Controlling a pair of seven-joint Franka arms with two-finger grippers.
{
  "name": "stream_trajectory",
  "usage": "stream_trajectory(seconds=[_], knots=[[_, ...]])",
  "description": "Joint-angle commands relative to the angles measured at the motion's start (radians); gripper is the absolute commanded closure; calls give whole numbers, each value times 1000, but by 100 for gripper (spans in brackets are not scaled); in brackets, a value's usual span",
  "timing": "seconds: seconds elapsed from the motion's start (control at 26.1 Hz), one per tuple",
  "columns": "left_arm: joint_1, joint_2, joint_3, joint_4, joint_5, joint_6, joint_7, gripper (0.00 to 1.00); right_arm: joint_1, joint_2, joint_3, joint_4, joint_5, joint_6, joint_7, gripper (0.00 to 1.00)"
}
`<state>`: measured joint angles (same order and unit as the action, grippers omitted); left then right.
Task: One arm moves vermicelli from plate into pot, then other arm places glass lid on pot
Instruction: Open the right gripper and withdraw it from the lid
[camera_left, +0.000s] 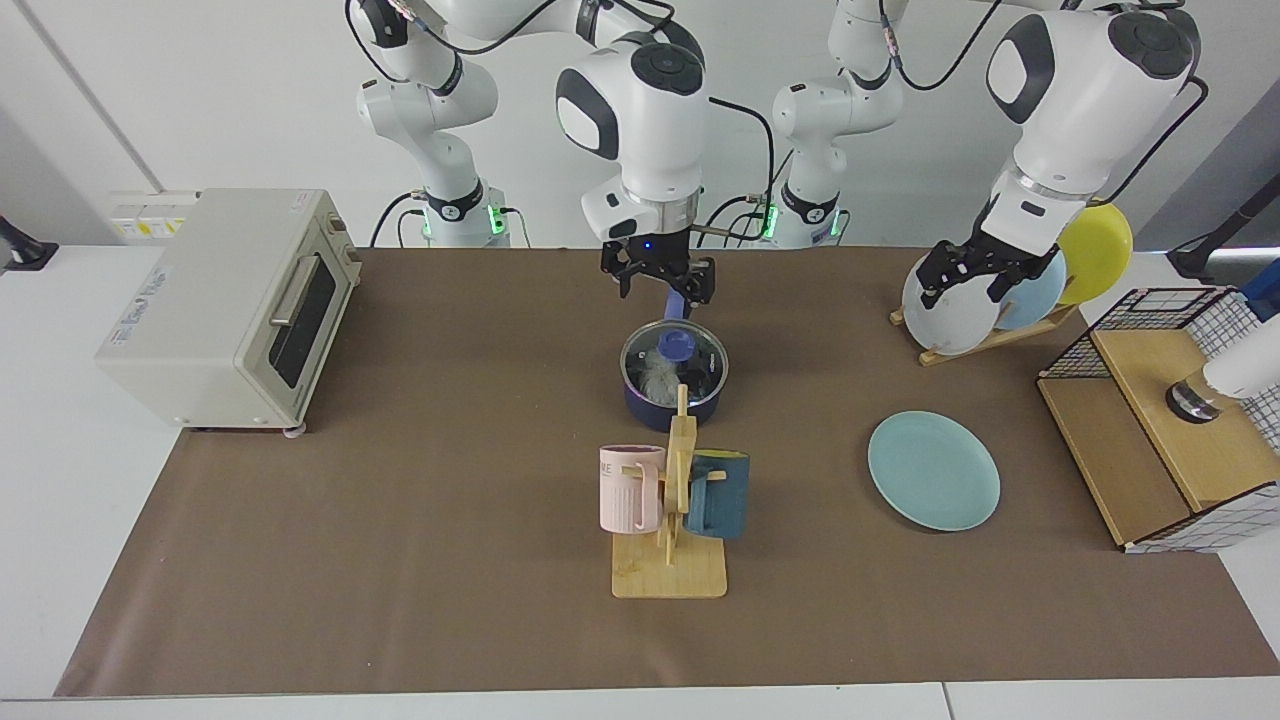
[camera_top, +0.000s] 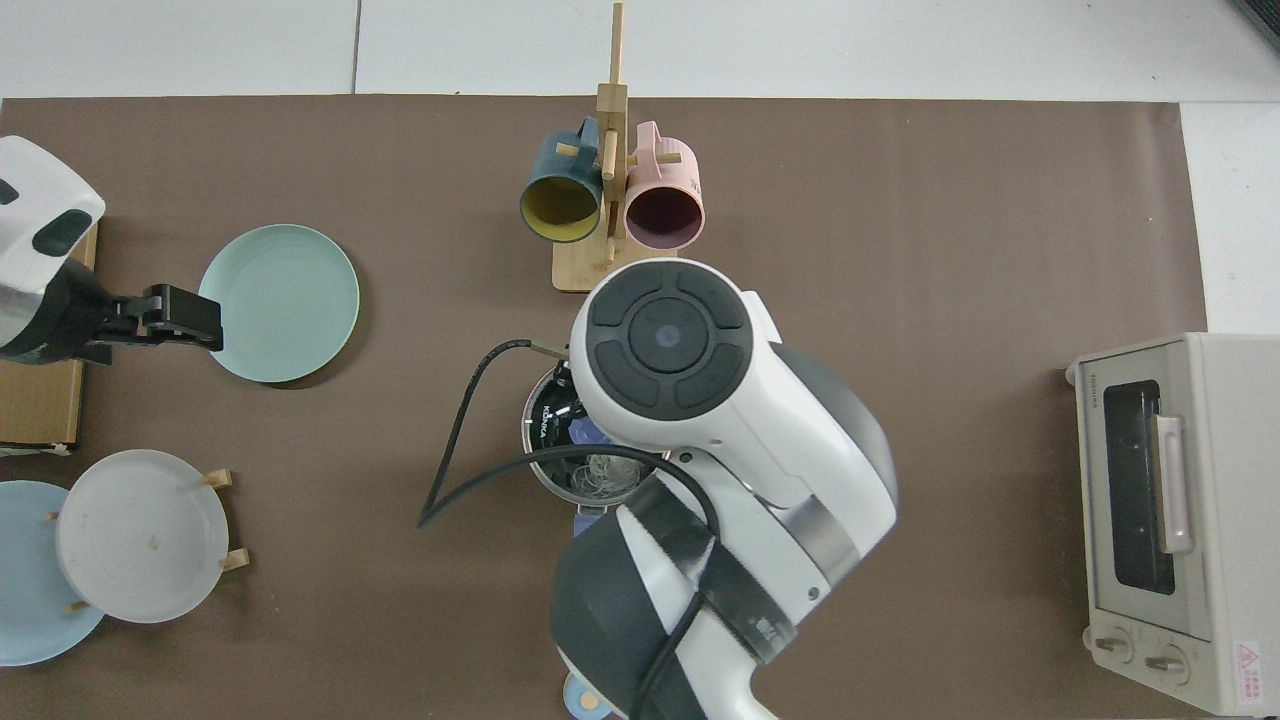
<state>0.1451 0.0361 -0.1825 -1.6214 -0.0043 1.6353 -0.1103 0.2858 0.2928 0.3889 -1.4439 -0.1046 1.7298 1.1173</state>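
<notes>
With the round clear glass lid (camera_left: 674, 358) seated on the small dark navy pot (camera_left: 672, 402) over the white vermicelli (camera_left: 658, 374), the right gripper (camera_left: 657, 280) hangs above it, fingers apart and empty, the left gripper (camera_left: 973, 275) waits open near the empty teal plate (camera_left: 933, 470); any drop could nudge the lid askew.

Glass lid (camera_left: 674, 352) with blue knob sits flat on dark navy pot (camera_left: 672, 400), mid-table. Whitish vermicelli (camera_left: 658, 375) bundle visible through the glass, inside pot. Pot handle mostly hidden. Teal-green plate (camera_left: 933, 470) lies flat, bare, well apart from pot.
</notes>
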Motion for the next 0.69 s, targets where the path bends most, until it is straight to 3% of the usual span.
stream_trajectory(seconds=[0.0, 0.38, 0.65], knots=[[-9, -22, 6, -20, 7, 0, 1, 0, -13, -113, -117, -30, 88, -45, -172, 0], [-9, -22, 6, -20, 7, 0, 0, 0, -37, -199, -430, -46, 99, -131, -721, 0], [-9, -22, 6, -20, 7, 0, 0, 0, -177, -244, -446, -43, 95, -147, -968, 0]])
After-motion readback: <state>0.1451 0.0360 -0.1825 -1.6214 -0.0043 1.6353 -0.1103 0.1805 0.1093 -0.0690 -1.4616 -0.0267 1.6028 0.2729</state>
